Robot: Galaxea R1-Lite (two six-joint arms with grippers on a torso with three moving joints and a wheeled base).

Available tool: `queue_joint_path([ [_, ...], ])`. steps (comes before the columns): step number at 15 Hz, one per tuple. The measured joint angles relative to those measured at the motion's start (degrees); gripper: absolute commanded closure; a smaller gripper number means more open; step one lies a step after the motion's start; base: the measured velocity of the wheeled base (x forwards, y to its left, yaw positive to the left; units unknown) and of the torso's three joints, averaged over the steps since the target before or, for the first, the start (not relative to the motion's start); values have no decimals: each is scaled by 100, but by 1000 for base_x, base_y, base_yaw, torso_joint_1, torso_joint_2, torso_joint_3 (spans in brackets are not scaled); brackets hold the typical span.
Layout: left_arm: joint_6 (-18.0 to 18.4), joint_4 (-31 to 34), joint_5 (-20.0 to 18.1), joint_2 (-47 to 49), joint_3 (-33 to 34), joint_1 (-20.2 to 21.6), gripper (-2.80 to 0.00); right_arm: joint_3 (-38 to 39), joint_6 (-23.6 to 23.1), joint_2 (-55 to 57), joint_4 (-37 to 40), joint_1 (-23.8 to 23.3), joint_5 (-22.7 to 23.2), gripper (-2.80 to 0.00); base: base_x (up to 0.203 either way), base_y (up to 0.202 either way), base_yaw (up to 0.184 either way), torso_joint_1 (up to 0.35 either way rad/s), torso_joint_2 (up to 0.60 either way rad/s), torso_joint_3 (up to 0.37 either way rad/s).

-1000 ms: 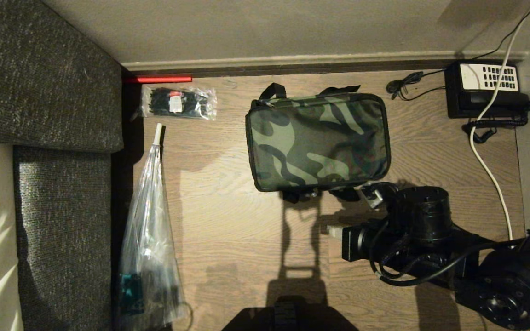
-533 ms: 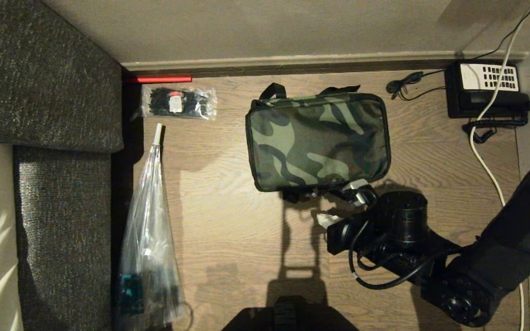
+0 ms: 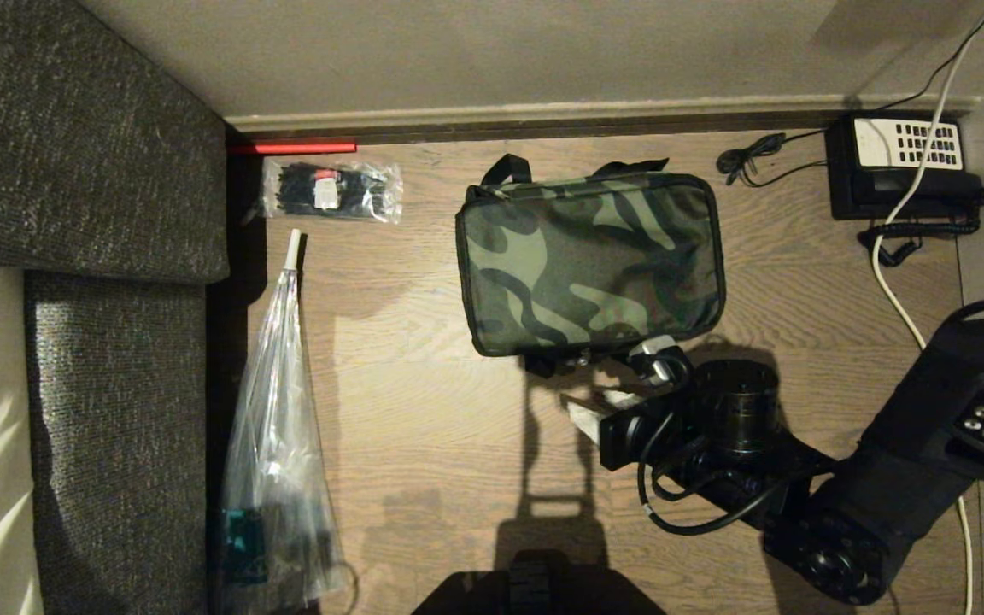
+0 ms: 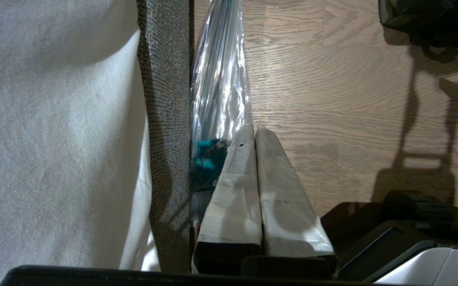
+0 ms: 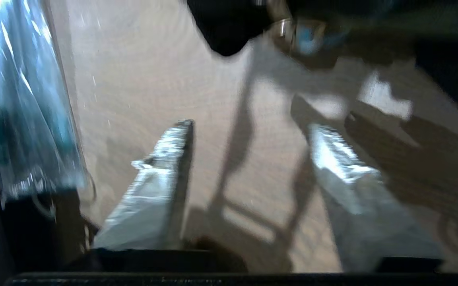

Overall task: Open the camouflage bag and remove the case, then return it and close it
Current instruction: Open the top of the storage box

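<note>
Camouflage bag [image 3: 590, 260] lay zipped shut mid-floor, near the wall. Right gripper [image 3: 620, 384] stood open, empty, at its near edge; bare wooden floor [image 3: 424, 401] stretched leftward. Left gripper [image 4: 255, 135] closed, parked.

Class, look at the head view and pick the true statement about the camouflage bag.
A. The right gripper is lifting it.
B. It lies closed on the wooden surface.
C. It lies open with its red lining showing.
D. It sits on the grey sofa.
B: the camouflage bag lies flat on the wooden surface, lid shut, no lining showing, and the right gripper sits beside its near edge holding nothing.
</note>
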Motion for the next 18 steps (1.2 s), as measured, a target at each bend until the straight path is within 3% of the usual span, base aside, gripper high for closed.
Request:
queue_joint_path([
  [2,0,-2,-3,0,0,0,0,-24,62,97,-390,-11,0,-280,0,0,0,0,0,0],
  [18,0,0,0,0,0,0,0,-931,302,954,-935,-258,-261,-280,0,0,0,0,0,0],
])
